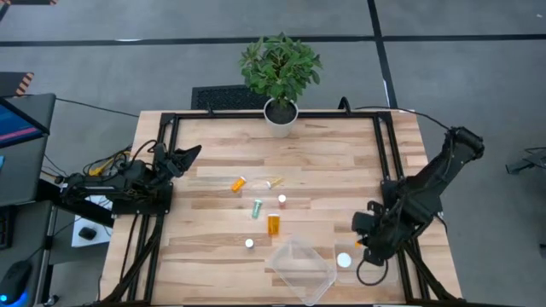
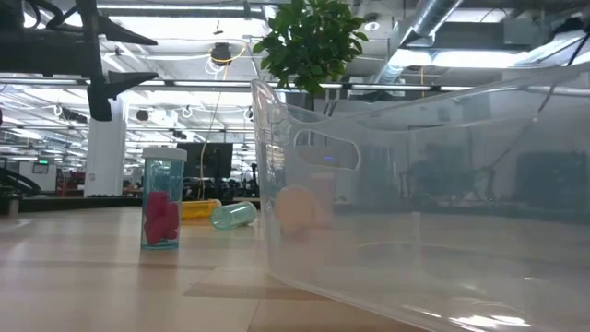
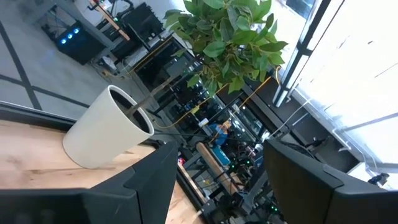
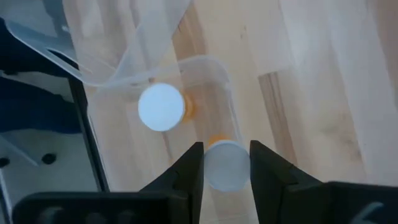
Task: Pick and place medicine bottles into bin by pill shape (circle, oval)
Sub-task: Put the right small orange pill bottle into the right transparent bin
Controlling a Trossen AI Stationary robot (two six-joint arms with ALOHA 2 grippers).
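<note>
High view: you see the right gripper (image 1: pixel 368 241) well above the right front of the table (image 1: pixel 341 170), over the right one of two clear bins. One white-capped bottle (image 1: pixel 344 260) stands in that bin, beside this claw. The other bottles lie well apart from it, toward the table middle: an orange lying bottle (image 1: pixel 238 183), a greenish bottle (image 1: pixel 257 208), an amber bottle (image 1: pixel 273 224), a small bottle with pink top (image 1: pixel 281 199), a pale lying bottle (image 1: pixel 274 182) and a white cap (image 1: pixel 249 243). The left gripper (image 1: pixel 183 158) waits at the left table edge, far from all of them. The potted plant (image 1: pixel 280 72) stands at the back edge.

Low view: you see the bin wall (image 2: pixel 415 184) very close, and beside it a clear bottle with pink pills (image 2: pixel 162 198) standing upright.

Left wrist view: the left fingers (image 3: pixel 155 174) stand wide apart with nothing between them; the white pot (image 3: pixel 106 127) is ahead.

Right wrist view: the right claw (image 4: pixel 226 165) holds a capped amber bottle (image 4: pixel 224 163) between its fingers (image 4: pixel 189 171). A second capped bottle (image 4: pixel 161 107) stands just ahead, near the bin corner (image 4: pixel 124 56).
</note>
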